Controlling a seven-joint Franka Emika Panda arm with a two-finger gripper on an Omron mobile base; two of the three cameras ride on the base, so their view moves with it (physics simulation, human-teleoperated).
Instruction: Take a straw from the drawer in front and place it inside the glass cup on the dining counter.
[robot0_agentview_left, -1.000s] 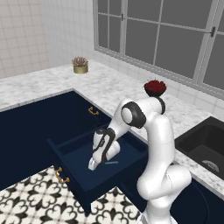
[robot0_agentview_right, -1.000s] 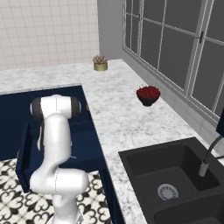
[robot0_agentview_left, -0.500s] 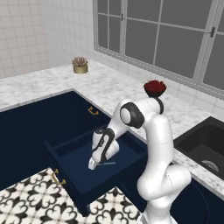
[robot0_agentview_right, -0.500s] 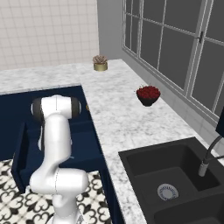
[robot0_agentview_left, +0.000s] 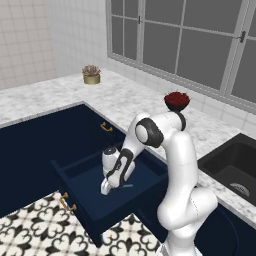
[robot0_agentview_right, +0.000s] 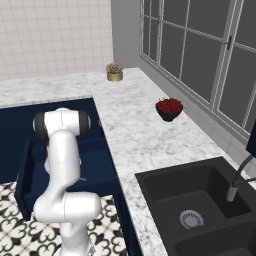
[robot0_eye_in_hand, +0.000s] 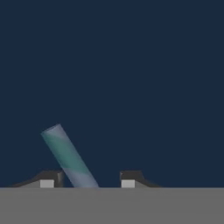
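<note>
The navy drawer (robot0_agentview_left: 95, 212) stands pulled out under the marble worktop, its brass bar handle (robot0_agentview_left: 67, 202) on the front. My gripper (robot0_agentview_left: 106, 189) reaches down inside it, close to the drawer floor. In the hand view the straw (robot0_eye_in_hand: 68, 157) lies slanted on the dark floor, a pale grey-green tube, its lower end running between my fingertips (robot0_eye_in_hand: 50, 179) and nearer the left one. My gripper (robot0_eye_in_hand: 91, 180) is open, with a gap between the straw and the right tip. In the right base view my own arm hides the hand inside the drawer (robot0_agentview_right: 24, 175). The glass cup and the dining counter are out of view.
A small potted plant (robot0_agentview_left: 91, 74) stands at the back of the marble worktop (robot0_agentview_left: 125, 97). A dark bowl of red fruit (robot0_agentview_left: 176, 100) sits by the window. A black sink (robot0_agentview_right: 195, 200) with a faucet (robot0_agentview_right: 237, 180) lies to the right. Patterned floor tiles (robot0_agentview_left: 30, 225) spread before the drawer.
</note>
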